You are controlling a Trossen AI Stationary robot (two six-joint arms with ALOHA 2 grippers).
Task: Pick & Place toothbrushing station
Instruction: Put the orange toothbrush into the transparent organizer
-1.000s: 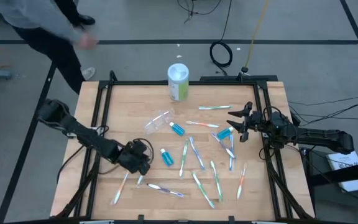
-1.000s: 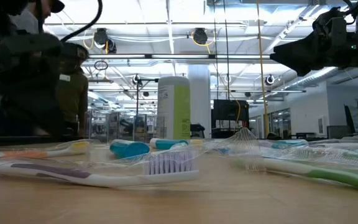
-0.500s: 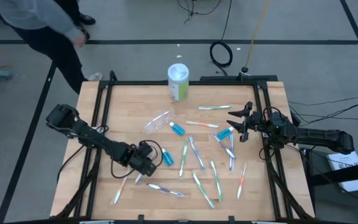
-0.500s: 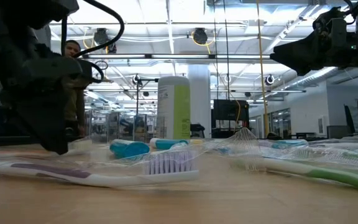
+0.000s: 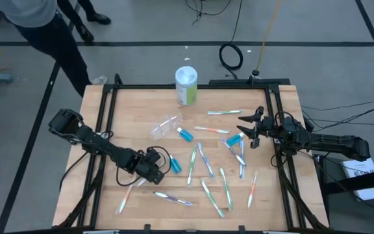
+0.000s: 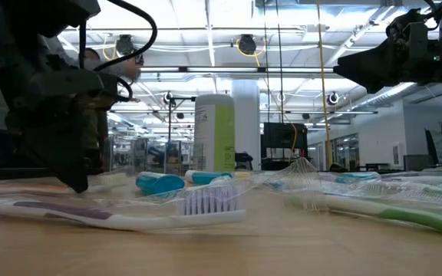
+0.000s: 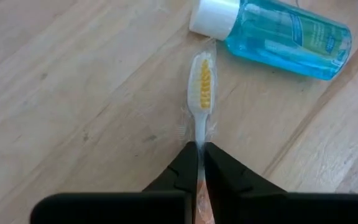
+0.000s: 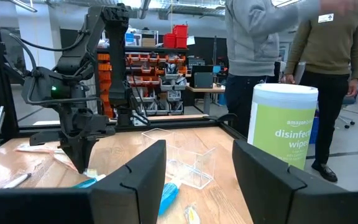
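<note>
The wooden counter carries toothbrushes scattered from its centre toward five o'clock. At twelve o'clock stands a wipes canister. The left hand, at seven o'clock, is pinched shut just over the handle of a yellow-bristled toothbrush, beside a blue tube. The right hand hangs open at three o'clock.

Yellow-bristled white toothbrush, clear blue bottle with white cap, green-and-white wipes canister, black fingers

Toothbrush handle behind tool fingers
</note>
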